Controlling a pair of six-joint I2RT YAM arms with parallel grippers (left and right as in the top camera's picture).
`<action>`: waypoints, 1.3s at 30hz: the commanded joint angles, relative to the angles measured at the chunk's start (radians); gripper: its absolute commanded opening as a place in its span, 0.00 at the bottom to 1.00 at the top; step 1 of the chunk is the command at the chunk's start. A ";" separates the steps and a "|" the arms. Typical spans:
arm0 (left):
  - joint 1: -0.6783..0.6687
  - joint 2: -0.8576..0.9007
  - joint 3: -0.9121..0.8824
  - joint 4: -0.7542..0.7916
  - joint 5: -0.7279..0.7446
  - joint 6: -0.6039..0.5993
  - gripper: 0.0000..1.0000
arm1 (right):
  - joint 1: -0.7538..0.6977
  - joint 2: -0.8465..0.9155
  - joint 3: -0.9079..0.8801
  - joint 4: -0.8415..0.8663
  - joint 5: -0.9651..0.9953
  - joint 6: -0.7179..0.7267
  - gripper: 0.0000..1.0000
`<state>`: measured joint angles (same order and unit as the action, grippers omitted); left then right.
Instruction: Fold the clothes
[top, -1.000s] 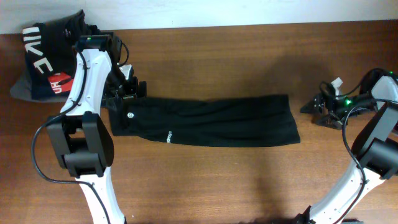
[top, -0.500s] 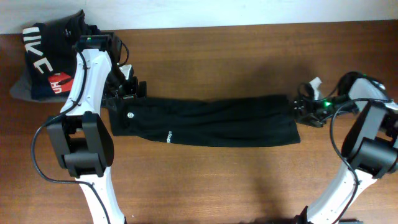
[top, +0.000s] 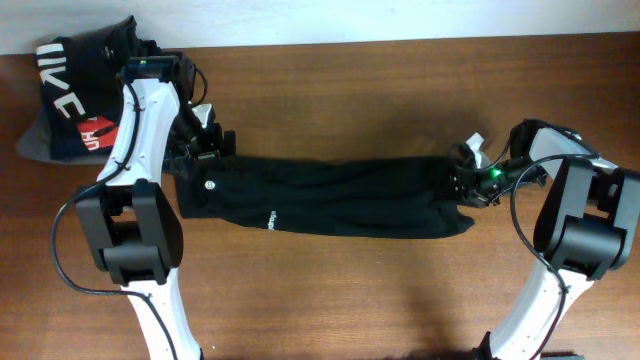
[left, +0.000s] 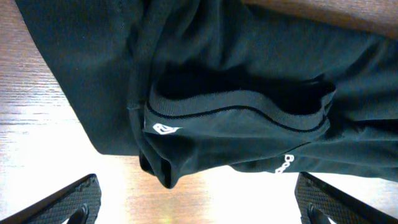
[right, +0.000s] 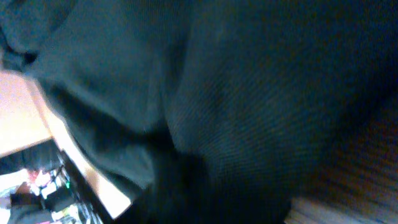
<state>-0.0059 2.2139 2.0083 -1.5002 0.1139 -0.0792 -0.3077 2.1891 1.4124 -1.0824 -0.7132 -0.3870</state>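
if the right arm has pinched only the top layer at the 3 o'clock end of the black garment stretched across the tabletop, the fold may drag crooked or slip. it reaches low toward 9 o'clock, jaws buried in cloth, so i cannot tell their grip. the left arm hovers at the 9 o'clock end, jaws wide apart.

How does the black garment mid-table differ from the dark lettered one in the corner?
The black garment lies stretched out long across the table; the lettered garment sits folded in the far left corner. The black garment carries only a small round logo and small lettering; the lettered garment has big white block letters. Both are dark fabric.
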 joint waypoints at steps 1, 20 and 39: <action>0.004 -0.021 0.004 -0.001 -0.006 0.005 0.99 | -0.003 0.042 -0.021 0.018 0.154 0.074 0.16; 0.004 -0.021 -0.032 0.030 -0.006 0.004 0.99 | -0.096 0.038 0.401 -0.277 0.616 0.356 0.04; 0.004 -0.021 -0.032 0.034 -0.006 0.004 0.99 | 0.239 0.005 0.472 -0.431 0.894 0.549 0.04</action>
<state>-0.0059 2.2139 1.9820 -1.4689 0.1143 -0.0792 -0.1154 2.2230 1.8694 -1.5017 0.1139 0.1074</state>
